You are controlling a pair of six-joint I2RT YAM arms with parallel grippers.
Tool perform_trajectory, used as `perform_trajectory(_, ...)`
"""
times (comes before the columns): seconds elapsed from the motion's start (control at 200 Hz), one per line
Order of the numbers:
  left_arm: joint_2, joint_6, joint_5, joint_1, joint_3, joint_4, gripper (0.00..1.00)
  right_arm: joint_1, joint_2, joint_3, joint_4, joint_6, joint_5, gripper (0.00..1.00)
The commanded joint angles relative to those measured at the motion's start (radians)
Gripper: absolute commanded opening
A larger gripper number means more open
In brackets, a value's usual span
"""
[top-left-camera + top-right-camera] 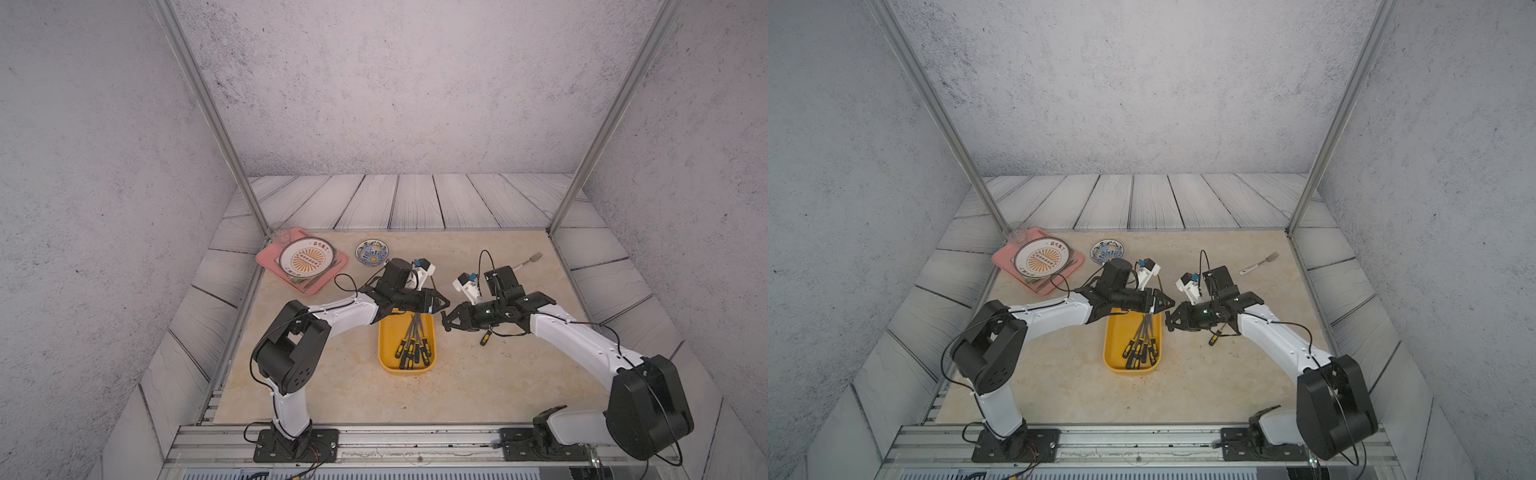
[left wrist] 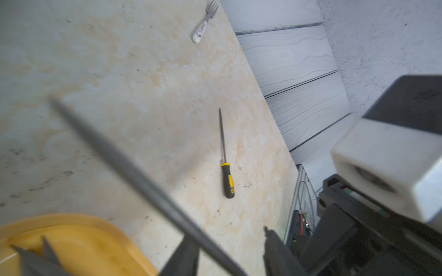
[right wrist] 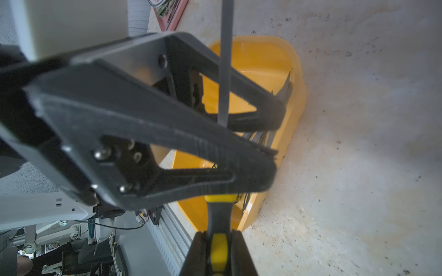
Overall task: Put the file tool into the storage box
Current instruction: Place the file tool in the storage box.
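Your right fingers (image 3: 198, 258) are clamped on the yellow-and-black handle of the file tool (image 3: 224, 59), which is held in the air at the far end of the storage box (image 1: 405, 371). Its blade runs between your left fingers (image 3: 215, 153); whether they pinch it cannot be told. Expect a light, rigid, slim steel rod with a slick blade, so the grippy handle looks the safer hold. The box carries several files (image 1: 411, 349). A loose file (image 2: 227, 179) lies on the worktop (image 1: 332, 386).
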Motion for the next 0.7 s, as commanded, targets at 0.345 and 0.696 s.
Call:
perform_trajectory(0.345,-0.075,0.152,-0.049,0.014,-0.102,-0.166,0.00,0.005,0.003,0.027,-0.023,0.001,0.030,0.37)
perform_trajectory(0.696,-0.072,0.206,-0.079,0.015,-0.148,-0.238,0.57,0.006,0.056,0.043,-0.077,0.017,0.179,0.49)
